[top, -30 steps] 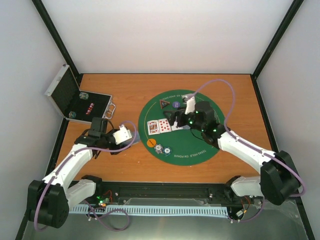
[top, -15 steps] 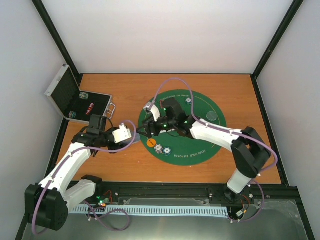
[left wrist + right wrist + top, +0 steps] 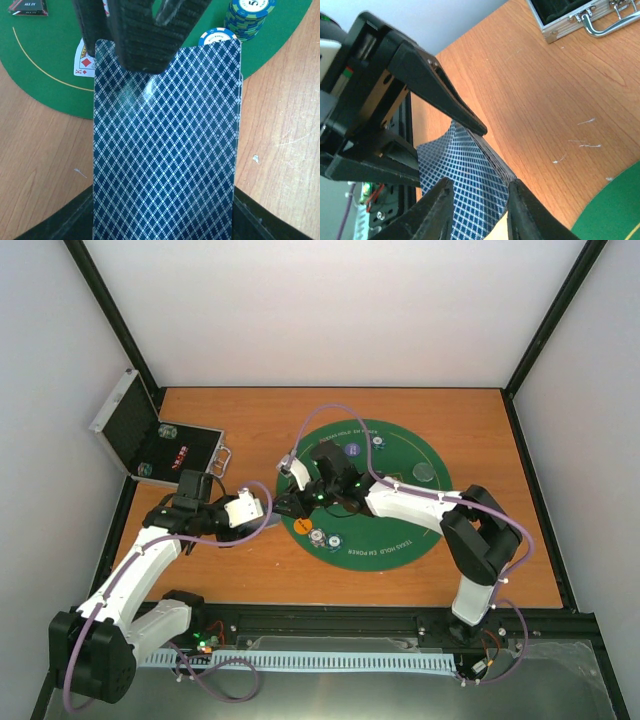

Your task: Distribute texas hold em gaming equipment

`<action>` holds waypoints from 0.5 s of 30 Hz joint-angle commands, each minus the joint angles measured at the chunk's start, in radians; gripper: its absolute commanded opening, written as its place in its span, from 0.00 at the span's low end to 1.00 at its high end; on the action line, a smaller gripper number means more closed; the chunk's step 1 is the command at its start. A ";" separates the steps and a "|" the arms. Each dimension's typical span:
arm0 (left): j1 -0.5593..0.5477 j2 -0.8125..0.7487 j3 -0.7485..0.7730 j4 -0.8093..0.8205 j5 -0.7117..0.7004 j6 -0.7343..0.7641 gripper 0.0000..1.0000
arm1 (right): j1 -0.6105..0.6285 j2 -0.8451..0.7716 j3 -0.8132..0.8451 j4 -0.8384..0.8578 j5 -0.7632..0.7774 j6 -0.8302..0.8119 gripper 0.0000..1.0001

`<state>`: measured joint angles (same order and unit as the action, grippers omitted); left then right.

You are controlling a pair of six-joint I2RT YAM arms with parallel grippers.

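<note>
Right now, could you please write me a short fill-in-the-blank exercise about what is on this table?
1. The deck of cards in the left gripper has ____-and-white patterned backs.
2. The stack of chips stands on a round ____ mat.
3. The silver case at the table's left has its lid ____.
4. The face-up king beside the deck shows red ____.
Missing words: blue; green; open; diamonds.

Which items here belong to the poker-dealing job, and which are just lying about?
Job: card deck, face-up card, chip stack, purple chip, clear disc, ALL IN triangle, open silver case.
Lying about: wooden table.
</note>
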<state>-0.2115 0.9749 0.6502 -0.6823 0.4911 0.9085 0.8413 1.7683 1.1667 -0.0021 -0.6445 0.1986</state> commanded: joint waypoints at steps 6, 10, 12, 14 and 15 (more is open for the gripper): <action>-0.008 -0.014 0.036 0.004 0.031 0.027 0.56 | 0.012 0.009 0.030 -0.022 0.002 -0.028 0.05; -0.008 -0.013 0.029 0.005 0.031 0.027 0.56 | 0.010 -0.013 0.026 -0.046 0.035 -0.054 0.03; -0.009 -0.016 0.024 0.005 0.028 0.027 0.56 | 0.009 -0.026 0.025 -0.059 0.049 -0.069 0.03; -0.009 -0.016 0.018 0.008 0.026 0.029 0.56 | 0.007 -0.041 0.027 -0.074 0.059 -0.086 0.03; -0.008 -0.015 0.014 0.009 0.025 0.029 0.56 | 0.007 -0.048 0.026 -0.081 0.066 -0.093 0.03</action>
<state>-0.2127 0.9749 0.6502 -0.6819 0.4911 0.9092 0.8413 1.7706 1.1732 -0.0433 -0.6144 0.1535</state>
